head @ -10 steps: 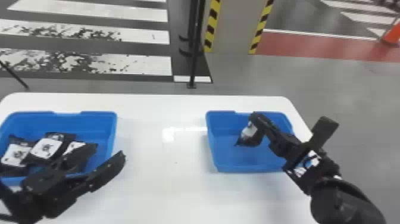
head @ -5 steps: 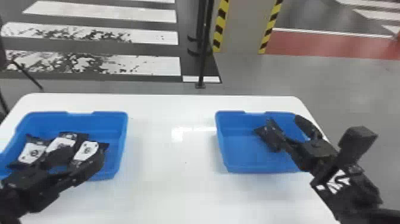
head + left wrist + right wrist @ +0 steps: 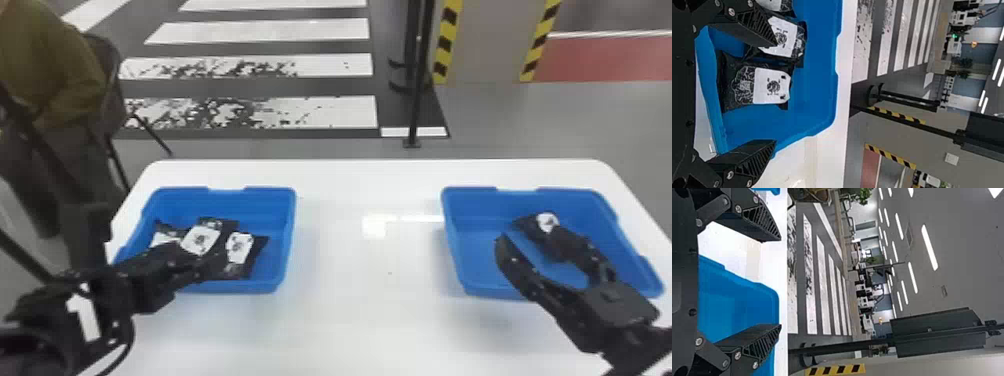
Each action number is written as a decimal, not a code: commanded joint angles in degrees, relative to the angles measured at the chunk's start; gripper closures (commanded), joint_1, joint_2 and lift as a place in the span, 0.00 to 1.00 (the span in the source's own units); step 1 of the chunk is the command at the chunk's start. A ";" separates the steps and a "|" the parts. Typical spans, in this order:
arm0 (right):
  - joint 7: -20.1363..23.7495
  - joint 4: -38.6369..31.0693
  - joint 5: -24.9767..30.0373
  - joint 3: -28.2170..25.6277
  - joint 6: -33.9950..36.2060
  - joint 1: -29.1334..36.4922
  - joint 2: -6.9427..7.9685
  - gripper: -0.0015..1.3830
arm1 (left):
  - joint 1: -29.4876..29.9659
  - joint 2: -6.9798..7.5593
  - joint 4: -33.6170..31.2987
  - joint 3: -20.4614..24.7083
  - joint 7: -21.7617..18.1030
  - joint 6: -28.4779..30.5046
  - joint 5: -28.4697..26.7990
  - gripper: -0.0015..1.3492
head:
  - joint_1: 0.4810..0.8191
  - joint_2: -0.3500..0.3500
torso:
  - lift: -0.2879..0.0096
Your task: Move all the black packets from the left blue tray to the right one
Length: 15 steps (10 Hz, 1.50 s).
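The left gripper (image 3: 197, 257) hung wide open, clasping nothing, at the left blue tray (image 3: 287, 225) with three black packets (image 3: 201, 239). The right gripper (image 3: 526, 234) was spread, empty, near a black packet (image 3: 529, 224) in the right blue tray (image 3: 457, 250).

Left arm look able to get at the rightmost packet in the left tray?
Probably yes: left claw is open, the packet shows between its fingers in the left wrist view, and nothing seems to lie over it.
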 commanded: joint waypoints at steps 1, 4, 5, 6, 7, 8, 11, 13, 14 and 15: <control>0.19 -0.08 -1.38 0.72 0.43 0.26 0.01 0.19 | -4.73 0.99 3.76 -1.31 -0.02 5.60 -2.13 0.12 | 0.63 0.64 | 0.50; 0.81 0.20 -2.76 1.06 1.42 0.54 0.18 0.19 | -11.48 2.13 10.79 -5.08 0.15 11.50 -3.28 0.12 | 0.63 0.67 | 0.50; 0.81 0.34 -3.21 1.06 1.56 0.54 0.18 0.19 | -12.46 2.22 11.35 -6.00 0.33 13.47 -3.96 0.13 | 0.63 0.67 | 0.50; 0.89 0.34 -3.78 1.06 1.84 0.54 0.18 0.19 | -13.59 2.22 11.91 -6.80 0.94 15.86 -4.53 0.13 | 0.63 0.66 | 0.50; 0.98 0.76 -4.58 1.06 2.26 0.54 0.18 0.19 | -15.55 2.40 15.43 -7.71 0.94 16.29 -4.30 0.13 | 0.63 0.66 | 0.50; 0.98 0.90 -4.93 1.06 2.40 0.54 0.18 0.19 | -17.24 2.57 17.54 -8.74 1.03 16.85 -4.53 0.14 | 0.63 0.65 | 0.50; 1.07 1.46 -6.18 1.06 2.82 0.40 0.18 0.19 | -20.48 2.75 23.31 -10.00 1.21 18.54 -4.99 0.31 | 0.63 0.64 | 0.50; 1.07 1.89 -6.98 1.06 2.96 0.40 0.18 0.19 | -20.62 2.75 23.87 -10.11 0.94 16.85 -6.02 0.61 | 0.63 0.64 | 0.50; 1.16 2.03 -7.21 1.18 3.10 0.54 0.18 0.19 | -20.62 2.83 23.87 -10.23 0.24 15.30 -7.85 0.61 | 0.63 0.64 | 0.50; 1.16 2.03 -7.21 1.18 3.25 0.54 0.18 0.19 | -20.62 2.92 23.87 -10.23 -0.29 14.18 -9.22 0.65 | 0.63 0.64 | 0.50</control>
